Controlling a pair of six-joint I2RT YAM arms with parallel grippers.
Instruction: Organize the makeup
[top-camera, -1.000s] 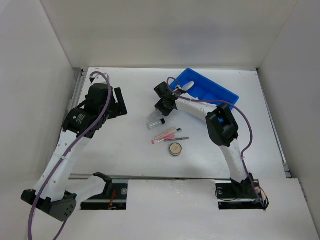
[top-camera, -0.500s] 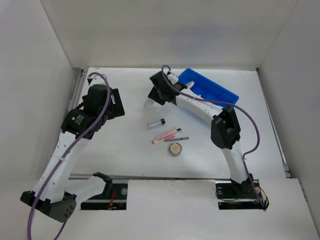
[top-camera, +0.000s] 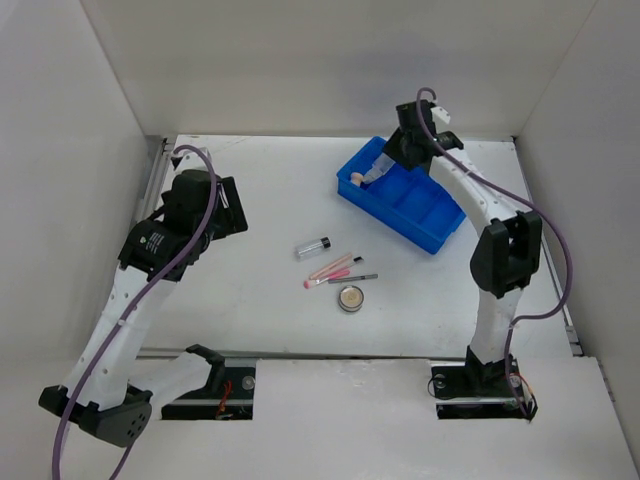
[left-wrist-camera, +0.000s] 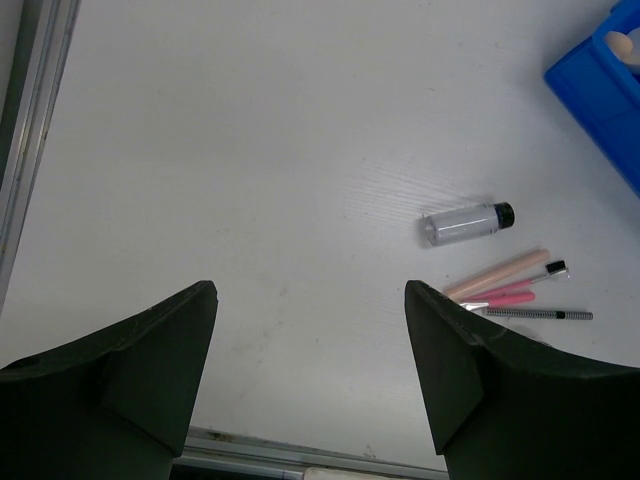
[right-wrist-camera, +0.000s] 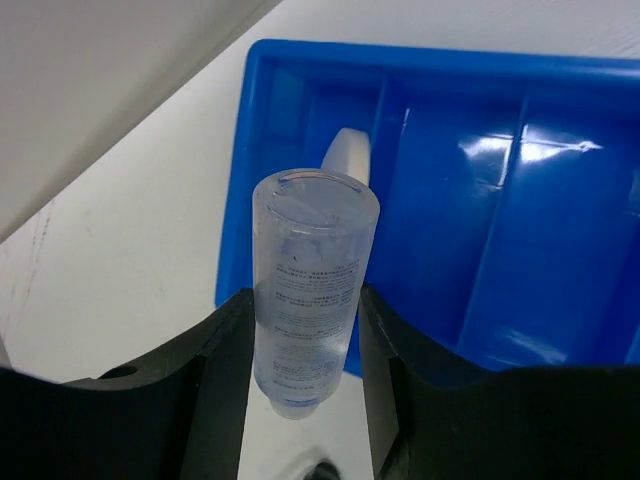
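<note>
My right gripper (top-camera: 385, 168) is shut on a clear vial (right-wrist-camera: 308, 290) and holds it over the left end of the blue bin (top-camera: 440, 222). The round beige puff (top-camera: 355, 180) lies in that end compartment. In the right wrist view the vial stands between my fingers (right-wrist-camera: 215, 380), with the bin (right-wrist-camera: 470, 230) behind it. On the table lie the second clear vial (top-camera: 313, 247), the pink stick (top-camera: 322, 278), the thin dark pencil (top-camera: 355, 278) and the round compact (top-camera: 350, 298). My left gripper (left-wrist-camera: 310, 290) is open and empty, left of the second vial (left-wrist-camera: 462, 222).
White walls enclose the table on three sides. A metal rail (left-wrist-camera: 30, 150) runs along the table's left edge. A beige stick (top-camera: 334, 265) lies beside the pink stick. The bin's middle and right compartments (right-wrist-camera: 560, 200) hold nothing.
My right gripper has lifted a clear vial from the middle of the table and swung it back and right to above the blue bin. The left arm has barely moved.
</note>
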